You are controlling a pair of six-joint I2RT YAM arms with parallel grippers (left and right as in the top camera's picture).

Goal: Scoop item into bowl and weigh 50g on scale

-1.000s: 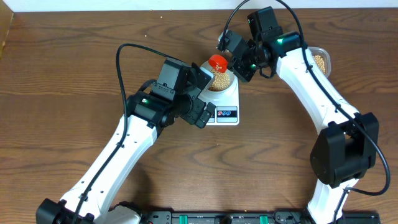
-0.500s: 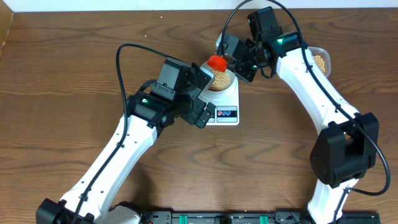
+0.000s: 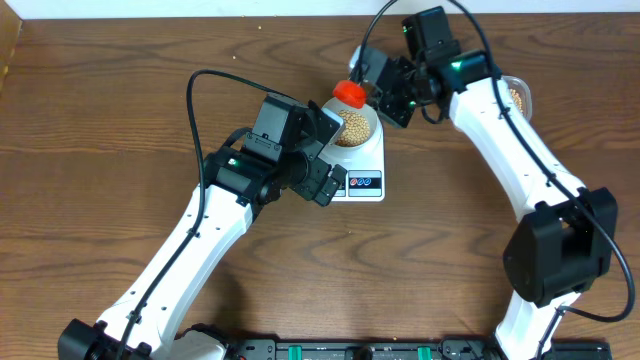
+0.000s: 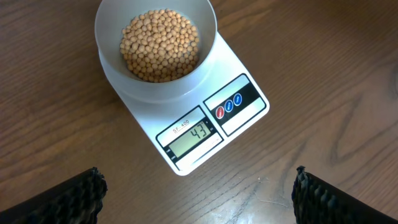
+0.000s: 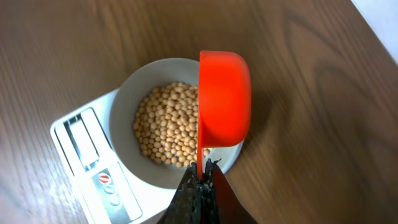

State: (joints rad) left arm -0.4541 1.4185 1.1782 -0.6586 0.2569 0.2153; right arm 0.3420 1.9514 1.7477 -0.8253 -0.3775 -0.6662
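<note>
The pale bowl (image 4: 155,43) sits on the white scale (image 4: 242,102), holding a heap of tan beans (image 4: 160,45). The scale's display (image 4: 196,134) reads 43. My right gripper (image 5: 200,180) is shut on the handle of a red scoop (image 5: 224,99), tipped on its side over the bowl's (image 5: 124,99) far rim. In the overhead view the scoop (image 3: 348,94) is at the bowl's (image 3: 357,127) upper left edge. My left gripper (image 4: 199,193) is open and empty, hovering at the scale's left side.
A clear tub with more beans (image 3: 517,98) stands at the back right, partly hidden by my right arm. The scale (image 3: 362,172) sits near the table's back middle. Bare wood lies all around it.
My right gripper has lifted the red scoop slightly up and back toward the bowl's far rim. The left arm has not moved.
</note>
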